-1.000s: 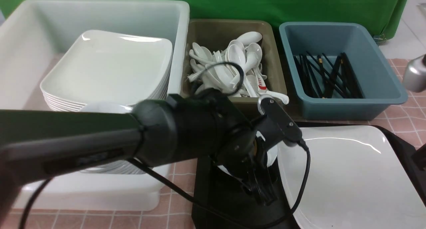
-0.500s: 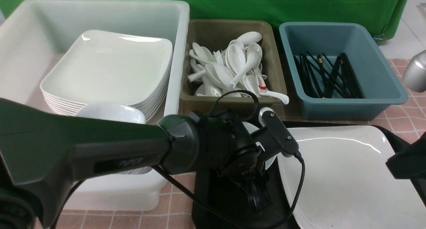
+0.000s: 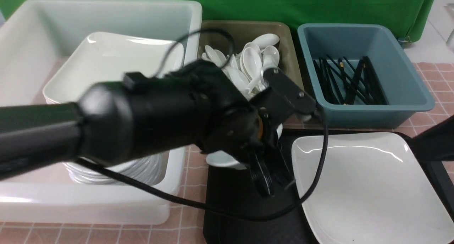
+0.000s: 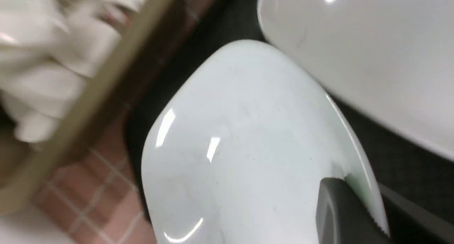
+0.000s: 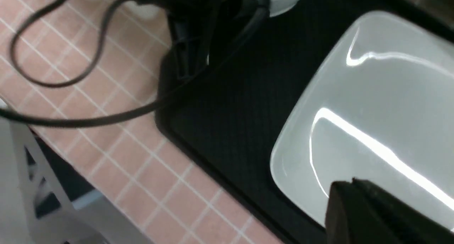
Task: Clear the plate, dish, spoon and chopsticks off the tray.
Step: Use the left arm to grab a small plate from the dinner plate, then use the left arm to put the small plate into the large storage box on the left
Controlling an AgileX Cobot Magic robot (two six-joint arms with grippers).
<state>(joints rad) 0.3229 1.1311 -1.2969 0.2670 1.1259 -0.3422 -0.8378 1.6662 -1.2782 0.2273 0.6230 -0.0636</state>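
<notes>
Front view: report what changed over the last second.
The left gripper closed its jaws on the rim of the small dish and lifted it. The right arm came in by the plate. The olive bin, blue bin and stacked plates stayed put.

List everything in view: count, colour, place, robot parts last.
dish: one, white, held over the tray's far left corner
plate: one, white, on the tray's right side
tray: one, black, nearest the robot
stacked plates: several, white, in the white bin
white bin: one, white, far left
spoons: many, white, in the olive bin
olive bin: one, olive, middle back
chopsticks: several, black, in the blue bin
blue bin: one, blue, right back
tablecloth: one, pink checked, under everything
backdrop: one, green, behind the bins
left gripper: one, black, shut on the dish's rim
right arm: one, black, at the tray's right edge
</notes>
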